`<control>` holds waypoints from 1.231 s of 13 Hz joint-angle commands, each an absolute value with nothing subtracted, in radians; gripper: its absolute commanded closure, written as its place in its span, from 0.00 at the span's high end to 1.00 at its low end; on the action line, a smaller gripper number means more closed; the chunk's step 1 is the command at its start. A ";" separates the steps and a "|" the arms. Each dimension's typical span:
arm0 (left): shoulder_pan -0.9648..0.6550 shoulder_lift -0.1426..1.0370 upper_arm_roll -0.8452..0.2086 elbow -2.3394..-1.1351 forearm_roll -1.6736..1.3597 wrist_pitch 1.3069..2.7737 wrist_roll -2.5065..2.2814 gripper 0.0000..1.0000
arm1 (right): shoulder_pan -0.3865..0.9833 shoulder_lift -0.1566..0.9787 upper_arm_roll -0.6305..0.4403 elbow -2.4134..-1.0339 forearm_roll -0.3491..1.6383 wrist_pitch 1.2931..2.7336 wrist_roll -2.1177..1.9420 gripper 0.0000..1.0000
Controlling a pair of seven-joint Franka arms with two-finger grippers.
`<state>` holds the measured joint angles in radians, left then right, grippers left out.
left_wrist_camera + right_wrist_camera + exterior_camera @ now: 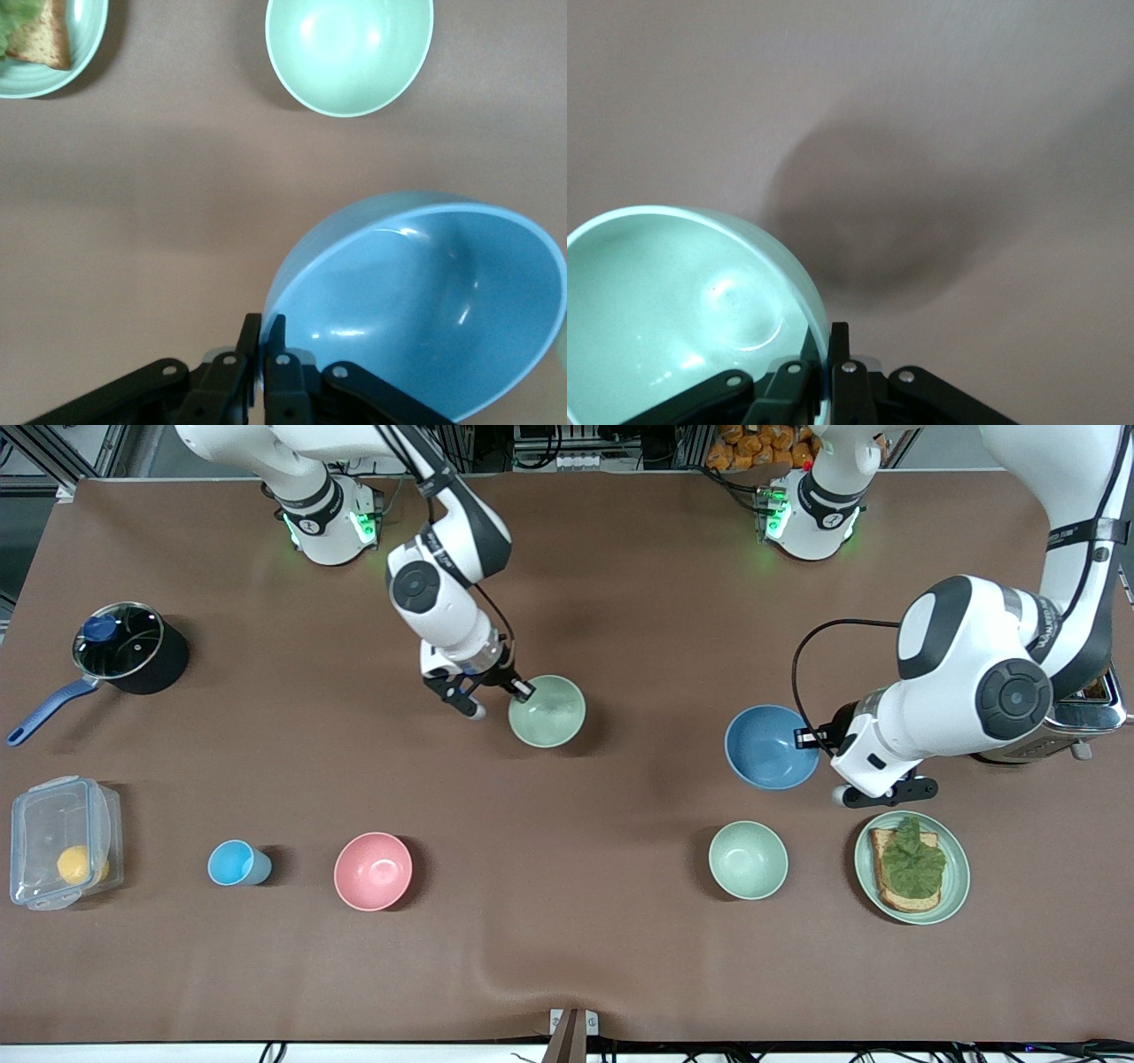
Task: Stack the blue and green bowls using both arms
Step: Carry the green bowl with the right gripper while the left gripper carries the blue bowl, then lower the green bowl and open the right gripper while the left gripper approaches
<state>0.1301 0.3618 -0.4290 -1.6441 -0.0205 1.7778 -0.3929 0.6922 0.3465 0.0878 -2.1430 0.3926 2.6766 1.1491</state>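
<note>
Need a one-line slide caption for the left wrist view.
Left gripper shut on blue bowl rim, mint bowl and toast plate on table.

The left pincer [808, 737] grips the rim of the blue bowl [767, 747], held over the bench [620, 957] toward the left arm's end. The right pincer [523, 688] grips the rim of the green bowl [547, 710], held over the bench's middle. A second bowl [748, 859] sits nearer the front camera than the blue bowl, with a plate [957, 877] carrying toast [890, 895] beside it.
</note>
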 commanded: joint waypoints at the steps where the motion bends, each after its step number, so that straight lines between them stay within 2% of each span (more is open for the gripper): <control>1: 0.126 0.362 -0.434 -1.644 -0.006 1.770 -0.391 0.00 | 0.758 0.426 0.078 -2.094 0.416 2.771 1.213 0.00; 5: 0.118 0.376 -0.436 -1.643 -0.006 1.778 -0.397 0.00 | 0.830 0.494 0.071 -2.092 0.416 2.868 1.253 0.00; 15: 0.069 0.387 -0.445 -1.634 -0.023 1.787 -0.471 0.00 | 0.870 0.532 0.057 -2.065 0.414 2.870 1.298 0.00; 16: 0.058 0.387 -0.445 -1.632 -0.023 1.787 -0.494 0.00 | 0.870 0.534 0.057 -2.063 0.414 2.869 1.301 0.06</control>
<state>0.0753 0.3847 -0.4426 -1.6451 -0.0207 1.7841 -0.4488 0.8458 0.5148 0.0749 -2.0870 0.3935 2.8579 1.2777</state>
